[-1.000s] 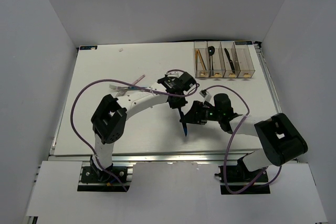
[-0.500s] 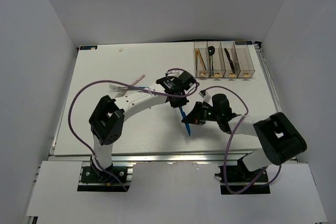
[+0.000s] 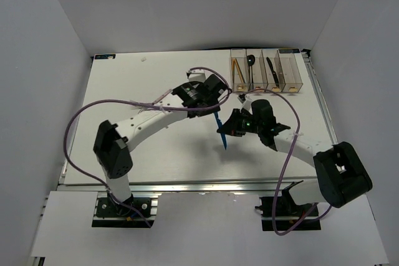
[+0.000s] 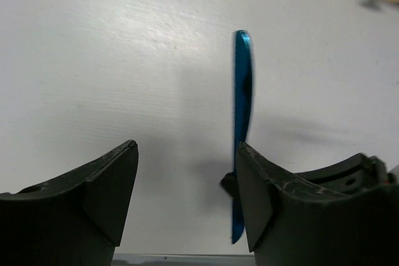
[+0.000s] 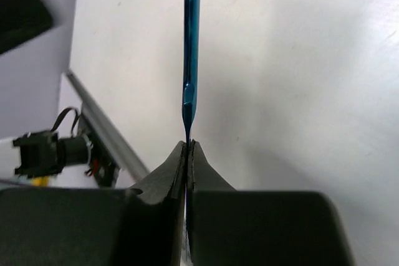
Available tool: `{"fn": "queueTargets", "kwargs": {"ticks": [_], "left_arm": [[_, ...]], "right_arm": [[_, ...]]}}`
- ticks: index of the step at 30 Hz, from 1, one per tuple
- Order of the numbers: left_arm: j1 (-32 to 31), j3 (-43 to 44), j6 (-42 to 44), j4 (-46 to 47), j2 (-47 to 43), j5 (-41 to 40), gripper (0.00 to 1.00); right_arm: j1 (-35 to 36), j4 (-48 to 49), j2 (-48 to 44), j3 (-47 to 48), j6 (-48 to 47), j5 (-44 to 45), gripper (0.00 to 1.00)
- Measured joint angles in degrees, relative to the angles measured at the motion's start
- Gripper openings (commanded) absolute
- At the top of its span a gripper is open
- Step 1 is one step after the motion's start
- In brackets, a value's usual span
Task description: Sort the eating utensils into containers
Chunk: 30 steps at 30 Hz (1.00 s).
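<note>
Slim glossy blue knife (image 5: 190,42) pinched edge-on between right fingers (image 5: 163,175), matte black left fingers (image 4: 103,185) spread apart, white table (image 4: 124,60)

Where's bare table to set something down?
Bare: the table back left, beyond the left arm, and the near strip between the arms. Crowded: the centre, where the left end effector and right end effector meet at the blue knife, before the bins.
</note>
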Motion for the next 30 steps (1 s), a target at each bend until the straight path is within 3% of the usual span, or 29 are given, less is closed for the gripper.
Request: {"fn": "queueTargets", "kwargs": {"ticks": [5, 9, 17, 26, 30], "left_arm": [[0.92, -6.6, 5.31, -1.31, -11.19, -8.55, 0.76], [1.44, -18.75, 10.73, -0.61, -20.37, -15.17, 0.76], [1.44, -40.85, 19.52, 4.76, -33.31, -19.15, 0.76], [1.44, -42.8, 22.34, 8.76, -37.07, -20.44, 0.76], [1.44, -43.45, 23.19, 9.77, -37.07, -18.91, 0.76]], "right_arm": [[-3.34, -11.67, 3.08, 11.19, -6.47, 5.53, 0.0], [-8.17, -19.65, 9.31, 21.9, -11.72, 10.36, 0.0], [-18.84, -33.11, 26.45, 47.52, -21.75, 17.14, 0.0], [-26.08, -46.01, 46.14, 77.66, -30.03, 21.0, 0.0], [-27.82, -49.09, 51.58, 84.08, -31.85, 21.57, 0.0]]}}
